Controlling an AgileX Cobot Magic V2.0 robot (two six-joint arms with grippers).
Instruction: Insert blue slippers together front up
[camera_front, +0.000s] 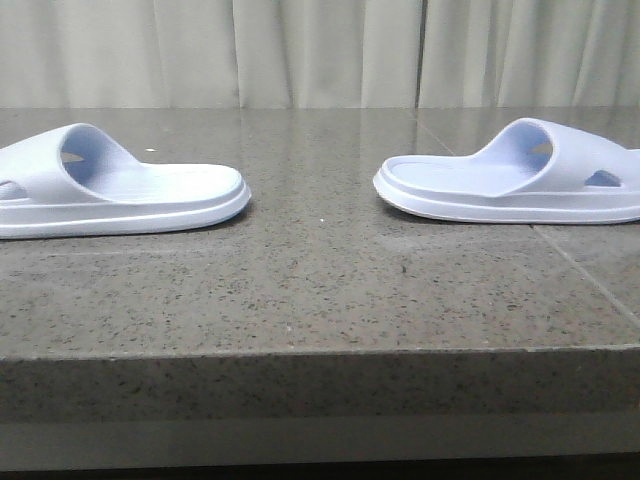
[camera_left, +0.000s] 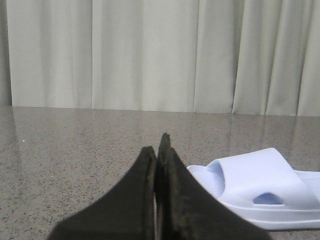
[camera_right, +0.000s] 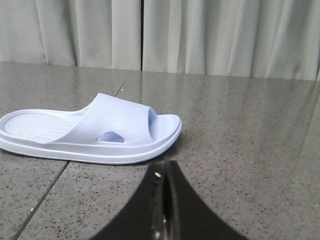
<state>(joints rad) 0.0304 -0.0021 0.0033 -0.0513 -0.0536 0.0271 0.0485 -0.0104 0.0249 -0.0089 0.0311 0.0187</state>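
Two pale lavender-blue foam slides lie flat on their soles on the counter (camera_front: 320, 300), well apart, with bare speckled stone between them. In the front view the left slipper (camera_front: 115, 190) lies side-on, its rounded heel end pointing toward the right slipper (camera_front: 520, 180), whose heel end points back at it; both are cut off by the picture's edges. Each has a thick sole with a raised rim, a faintly ribbed footbed and a wide arched strap. An oval cutout shows low on the strap of the right slipper, and another at the picture's edge on the left one.

The right wrist view shows one slipper (camera_right: 95, 130) whole: ribbed footbed, strap with an oval side hole, open toe. It rests on the counter (camera_right: 240, 130) just beyond the right gripper (camera_right: 165, 200), whose dark fingers (camera_right: 187, 210) are pressed together and hold nothing.

The left wrist view shows a slipper (camera_left: 260, 192) with the same strap and cutout, beside the left gripper (camera_left: 159, 190), apart from it. Its black fingers (camera_left: 135, 200) are likewise pressed together, empty, over the counter (camera_left: 75, 150).

Behind the counter hangs a pale pleated curtain (camera_front: 300, 50).
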